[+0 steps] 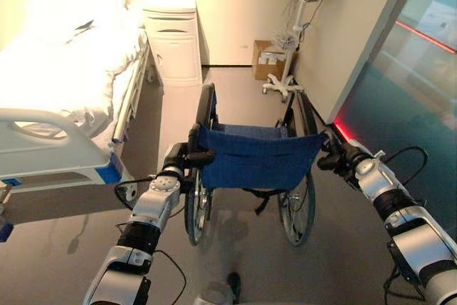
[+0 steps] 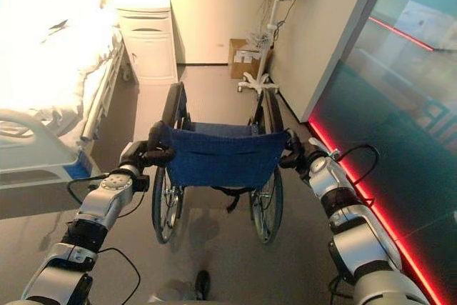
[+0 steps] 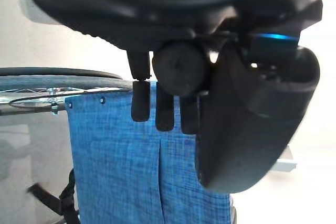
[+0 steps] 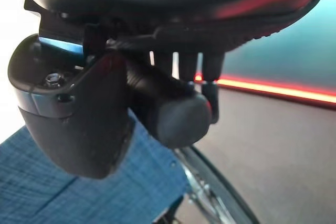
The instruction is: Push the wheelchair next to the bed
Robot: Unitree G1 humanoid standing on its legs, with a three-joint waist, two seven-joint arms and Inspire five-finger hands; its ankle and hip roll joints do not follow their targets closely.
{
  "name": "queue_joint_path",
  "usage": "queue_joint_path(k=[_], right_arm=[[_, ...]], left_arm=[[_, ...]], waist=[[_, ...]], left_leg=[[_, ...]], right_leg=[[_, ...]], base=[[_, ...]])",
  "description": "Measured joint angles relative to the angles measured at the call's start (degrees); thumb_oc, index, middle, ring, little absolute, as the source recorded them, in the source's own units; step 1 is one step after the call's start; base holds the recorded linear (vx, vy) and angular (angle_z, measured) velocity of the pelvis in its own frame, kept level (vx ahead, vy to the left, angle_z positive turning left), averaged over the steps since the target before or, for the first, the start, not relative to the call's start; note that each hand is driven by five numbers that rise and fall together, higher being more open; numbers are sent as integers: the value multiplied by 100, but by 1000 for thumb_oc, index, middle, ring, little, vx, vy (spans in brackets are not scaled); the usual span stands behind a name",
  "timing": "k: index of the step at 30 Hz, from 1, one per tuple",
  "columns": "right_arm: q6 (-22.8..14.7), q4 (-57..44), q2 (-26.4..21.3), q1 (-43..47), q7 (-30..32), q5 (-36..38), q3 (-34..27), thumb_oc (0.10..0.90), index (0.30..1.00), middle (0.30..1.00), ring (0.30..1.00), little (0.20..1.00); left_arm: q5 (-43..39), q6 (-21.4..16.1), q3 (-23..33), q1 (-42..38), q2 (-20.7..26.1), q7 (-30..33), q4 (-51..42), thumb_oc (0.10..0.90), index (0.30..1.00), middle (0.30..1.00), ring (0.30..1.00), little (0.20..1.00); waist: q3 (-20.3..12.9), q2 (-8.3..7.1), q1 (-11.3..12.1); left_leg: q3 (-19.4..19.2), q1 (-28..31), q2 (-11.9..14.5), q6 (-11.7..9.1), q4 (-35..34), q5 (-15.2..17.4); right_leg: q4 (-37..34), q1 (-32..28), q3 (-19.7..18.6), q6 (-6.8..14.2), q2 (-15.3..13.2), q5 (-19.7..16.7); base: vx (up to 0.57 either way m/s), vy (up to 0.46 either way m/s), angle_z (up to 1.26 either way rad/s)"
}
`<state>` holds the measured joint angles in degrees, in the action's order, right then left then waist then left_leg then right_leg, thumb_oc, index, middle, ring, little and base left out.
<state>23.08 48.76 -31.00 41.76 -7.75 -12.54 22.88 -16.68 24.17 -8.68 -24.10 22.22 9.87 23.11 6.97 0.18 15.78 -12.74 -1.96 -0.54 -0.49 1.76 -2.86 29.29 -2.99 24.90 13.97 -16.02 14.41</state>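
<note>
Left hand curled round wheelchair handle, right hand likewise

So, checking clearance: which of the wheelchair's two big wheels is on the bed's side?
The wheel below the left hand; the bed lies beyond it, while the other wheel faces the red-lit glass wall.

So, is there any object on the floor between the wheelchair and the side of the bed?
Nothing visible stands there. The left hand and right hand are shut on the wheelchair push handles. The floor strip between it and the bed looks bare up to the white cabinet at the far end.
</note>
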Motion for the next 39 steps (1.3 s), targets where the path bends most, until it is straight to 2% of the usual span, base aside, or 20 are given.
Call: queue_joint_path(k=[2, 3, 4, 5, 7, 12, 13, 16, 18, 20, 24, 26, 27, 29, 32, 33, 35, 37, 38, 39], right_arm=[[-8, -58, -14, -38, 28, -20, -4, 400, 300, 300, 300, 300], [-17, -225, -20, -96, 103, -16, -89, 400, 300, 300, 300, 300], [-11, -243, -59, 33, 97, -2, -151, 400, 300, 300, 300, 300], [-1, -263, -124, 24, 105, 2, -159, 400, 300, 300, 300, 300], [25, -263, -112, -28, 135, 4, -182, 400, 300, 300, 300, 300], [90, -648, -270, 1, 32, 152, -76, 400, 300, 300, 300, 300], [127, -733, -430, 54, -21, 151, 31, 400, 300, 300, 300, 300], [118, -735, -682, 87, -97, 145, 114, 400, 300, 300, 300, 300], [111, -569, -772, 56, -120, 135, 111, 400, 300, 300, 300, 300], [-28, -317, -787, 59, -116, 128, 87, 400, 300, 300, 300, 300], [-94, -179, -681, 75, -114, 38, 86, 400, 300, 300, 300, 300], [-90, -88, -481, 132, -34, -57, 26, 400, 300, 300, 300, 300], [-90, 70, -216, 177, 45, -62, 25, 400, 300, 300, 300, 300], [-89, 117, -126, 192, 79, -69, 31, 400, 300, 300, 300, 300], [-89, 85, -176, 197, -1, -92, 211, 400, 300, 300, 300, 300], [-89, 78, -175, 195, -9, -91, 257, 400, 300, 300, 300, 300], [-89, 123, -122, 212, -33, -71, 284, 400, 300, 300, 300, 300], [-87, 161, -82, 257, -35, -51, 251, 400, 300, 300, 300, 300], [-60, 173, 9, 255, -34, -58, 266, 400, 300, 300, 300, 300], [-60, 129, -2, 206, -40, -54, 279, 400, 300, 300, 300, 300]], left_arm=[[0, -17, -1, -167, 35, -76, 192, 400, 300, 300, 300, 300], [1, -18, -30, -277, 67, -79, 204, 400, 300, 300, 300, 300], [-2, -9, -94, -543, 194, -160, 342, 400, 300, 300, 300, 300], [-5, 24, -119, -675, 132, -231, 486, 400, 300, 300, 300, 300], [16, -41, -156, -681, 97, -213, 549, 400, 300, 300, 300, 300], [16, -6, 86, -361, 129, -159, 78, 400, 300, 300, 300, 300], [26, -16, 169, -272, -50, -116, 77, 400, 300, 300, 300, 300], [25, -15, 113, -127, -324, 32, 11, 400, 300, 300, 300, 300], [22, -57, -43, -122, -455, 107, 11, 400, 300, 300, 300, 300], [20, -69, -162, -166, -532, 169, 22, 400, 300, 300, 300, 300], [9, -60, -160, -112, -536, 213, 38, 400, 300, 300, 300, 300], [10, -67, -119, -170, -436, 211, 103, 400, 300, 300, 300, 300], [11, -78, -115, -103, -257, 200, 54, 400, 300, 300, 300, 300], [10, -112, -97, -43, -176, 162, -7, 400, 300, 300, 300, 300], [7, -51, -11, 308, -206, 144, -182, 400, 300, 300, 300, 300], [6, -39, 31, 386, -214, 141, -249, 400, 300, 300, 300, 300], [6, -6, 132, 342, -206, 117, -273, 400, 300, 300, 300, 300], [7, 47, 128, 144, -110, 44, -150, 400, 300, 300, 300, 300], [7, 49, 130, 180, -50, 32, -140, 400, 300, 300, 300, 300], [7, 83, 141, 219, -16, -27, -138, 400, 300, 300, 300, 300]], waist=[[-20, 195, -231], [-94, -17, -365], [11, -263, -649], [64, -133, -637], [67, -124, -657], [32, -344, -603], [44, -136, -692], [0, 105, -711], [-31, 14, -715], [-47, -155, -713], [-133, -287, -664], [-90, -288, -523], [19, -423, -348], [46, -544, -182], [-88, 75, 9], [-141, 157, 80], [-182, 96, 208], [-135, -220, 70], [-148, -217, 160], [-196, -291, 132]], left_leg=[[156, -101, 148, 34, -58, 266], [152, -119, -4, -79, -69, 542], [151, -471, -86, 407, 1171, 687], [456, -387, -19, 658, 1239, 712], [694, -431, 76, 461, 1142, 621], [747, -474, 237, 74, 1113, 618], [732, -342, 405, -114, 947, 509], [189, -285, 965, -264, 852, 216], [-73, -277, 1031, -131, 855, 32], [-328, -348, 847, -115, 1072, -73], [84, -88, 324, -187, 784, 60], [260, -242, 499, -261, 1247, 147], [328, -714, 514, -517, 1858, 386], [320, -765, 211, -649, 1039, 446], [91, -829, 278, -731, 435, 382], [17, -847, 304, -730, 467, 390], [-160, -890, 331, -634, 584, 350], [-351, -866, 220, -616, 662, 333], [-333, -742, 199, -620, 1135, 365], [-446, -649, 27, -260, 1176, 501]], right_leg=[[-1086, 313, -64, -157, -2, -306], [-1584, 344, -131, -160, -110, -519], [-2011, 358, -341, 184, -609, -748], [-2219, 288, -451, 131, -727, -953], [-2344, 379, -522, 87, -712, -1205], [-1723, 295, -373, -180, -218, -1077], [-1825, 13, -193, -338, 18, -1007], [-1762, -233, 39, -449, 379, -536], [-1593, -267, 111, -598, 380, -279], [-1545, -395, 273, -581, 384, -82], [-1648, -467, 154, -606, 419, -36], [-2011, -584, -213, -794, 707, -108], [-2424, -794, -436, -914, 771, -276], [-2806, -1005, -749, -957, 777, -404], [-2943, -1357, -604, -899, 1027, -400], [-2942, -1387, -523, -861, 1048, -408], [-3086, -1495, -382, -782, 1014, -374], [-2920, -1446, -309, -619, 715, -272], [-2750, -1411, -418, -490, 541, -183], [-2720, -1523, -440, -419, 457, -109]], base=[[273, -523, 48], [224, -406, 131], [201, -391, 120], [318, -640, 113], [255, -511, 56], [395, -481, 39], [248, -371, 59], [270, -340, 80], [198, -254, 94], [277, -267, 76], [219, -166, 19], [319, -137, -28], [351, -94, -55], [381, -93, -66], [357, -34, -77], [391, 48, -81], [333, 73, -32], [385, 85, 10], [453, 105, -33], [556, 132, -30]])
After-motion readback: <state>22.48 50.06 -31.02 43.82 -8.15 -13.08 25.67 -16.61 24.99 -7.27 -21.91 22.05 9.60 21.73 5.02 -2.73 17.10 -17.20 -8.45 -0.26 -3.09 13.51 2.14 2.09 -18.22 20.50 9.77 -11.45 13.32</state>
